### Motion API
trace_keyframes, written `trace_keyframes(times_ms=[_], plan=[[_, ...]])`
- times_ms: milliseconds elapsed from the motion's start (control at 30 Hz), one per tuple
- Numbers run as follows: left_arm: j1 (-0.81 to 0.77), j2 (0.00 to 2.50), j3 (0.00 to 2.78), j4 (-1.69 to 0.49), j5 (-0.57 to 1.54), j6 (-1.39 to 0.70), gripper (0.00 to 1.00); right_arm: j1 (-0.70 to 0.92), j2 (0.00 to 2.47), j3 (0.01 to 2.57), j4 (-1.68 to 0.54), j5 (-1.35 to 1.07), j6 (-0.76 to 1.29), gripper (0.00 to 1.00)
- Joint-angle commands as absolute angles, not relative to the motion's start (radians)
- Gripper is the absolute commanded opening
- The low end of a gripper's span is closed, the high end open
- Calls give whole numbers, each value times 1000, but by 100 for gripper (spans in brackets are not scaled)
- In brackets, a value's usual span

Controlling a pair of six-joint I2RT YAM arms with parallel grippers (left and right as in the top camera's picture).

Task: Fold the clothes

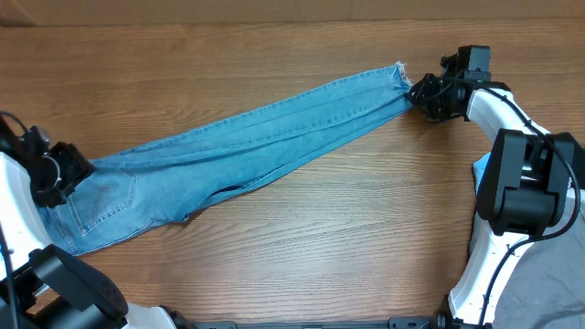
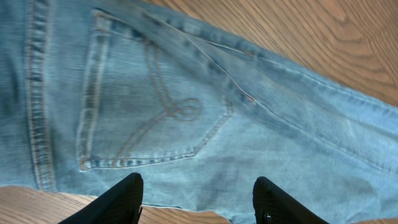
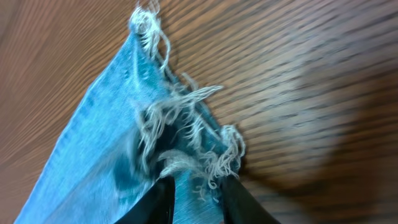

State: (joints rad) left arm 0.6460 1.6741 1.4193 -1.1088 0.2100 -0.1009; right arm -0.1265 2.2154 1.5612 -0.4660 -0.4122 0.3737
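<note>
Saw two black fingers [image 3: 158, 202] of the right hand [image 3: 196, 186] nearest the lens, set close together and slightly open around the frayed hem [image 3: 186, 137] of the jeans [image 3: 93, 143]. Noted whitish threads curling loose just ahead of the fingertips and over the frayed edge. Followed the light-blue leg away from that hand, across the brown wooden tabletop [image 3: 298, 74]. Found that view blurred, so left the finer stitching untold.

From overhead, placed the right hand [image 1: 422, 91] at the frayed hem [image 1: 399, 71] of the jeans [image 1: 256, 137], touching the cloth. Traced the legs lying together, flat on the tabletop [image 1: 320, 247], in one long slanting band from the right hand to the left hand [image 1: 62, 174]. Found the left hand at the waist end, at the very edge of the denim, with a back pocket [image 1: 105, 206] just beside it.

Through the left wrist camera, caught the left hand [image 2: 196, 186] with its fingers [image 2: 124, 199] well apart and nothing pinched between them. Saw the jeans [image 2: 249, 124] spread directly ahead of and beneath those fingers, with the edge of the cloth passing between them. Made out the back pocket [image 2: 143, 106] just ahead of the hand, sewn with curved tan stitching and a small loop. Spotted bare tabletop [image 2: 311, 37] farther ahead, past the denim.
</note>
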Motion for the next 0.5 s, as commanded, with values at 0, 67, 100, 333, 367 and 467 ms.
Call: trace_keyframes(times_ms=[0, 67, 100, 333, 367, 467], plan=[[599, 1674, 1440, -1111, 198, -81, 61, -117, 2220, 1560, -479, -476, 378, 40], [582, 1674, 1440, -1112, 189, -81, 61, -125, 2220, 1560, -472, -541, 385, 40], [574, 1674, 1440, -1112, 182, -81, 61, -129, 2220, 1560, -459, -585, 385, 40], [549, 1674, 1439, -1112, 169, -81, 61, -108, 2220, 1560, -406, -574, 425, 36], [549, 1674, 1438, -1112, 169, -81, 61, -96, 2221, 1560, -414, -526, 439, 42], [549, 1674, 1437, -1116, 169, -81, 61, -66, 2225, 1560, -455, -416, 489, 43]])
